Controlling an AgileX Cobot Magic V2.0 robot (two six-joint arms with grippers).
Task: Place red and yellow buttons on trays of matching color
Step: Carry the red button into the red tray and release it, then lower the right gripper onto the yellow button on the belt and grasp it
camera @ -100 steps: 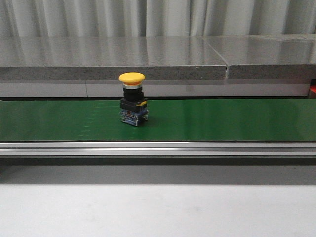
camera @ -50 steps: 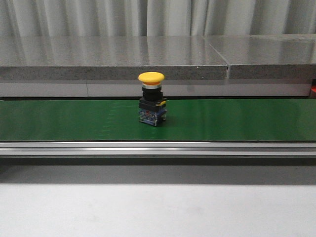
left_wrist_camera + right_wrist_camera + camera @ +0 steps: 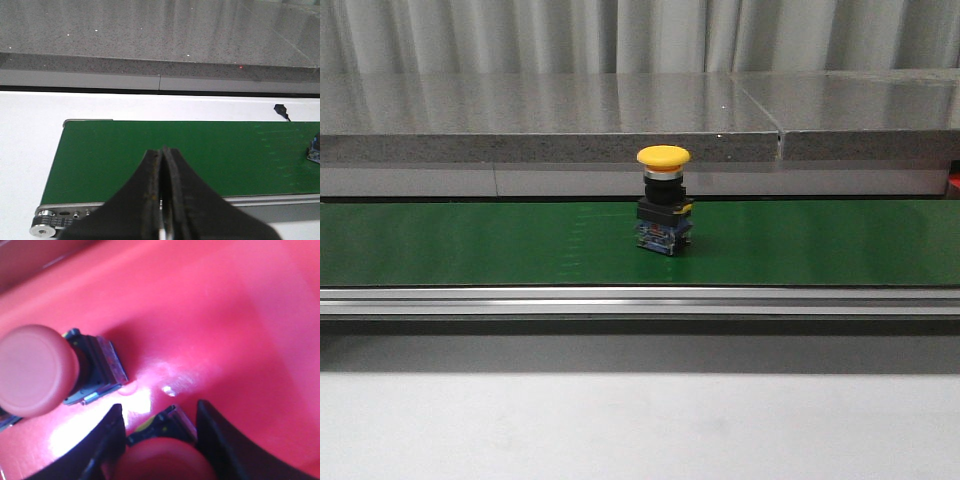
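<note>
Front view shows us neither arm. On the left we find the left gripper through its wrist camera: its two fingers are pressed together with nothing between them, and it hangs over the near edge of the green conveyor belt, close to the belt's end roller. Near the middle of the belt stands a yellow button, upright. On the right, the right gripper reaches down into the red tray, its fingers set around a red button that sits upright between them. A second red button stands just beside it.
</note>
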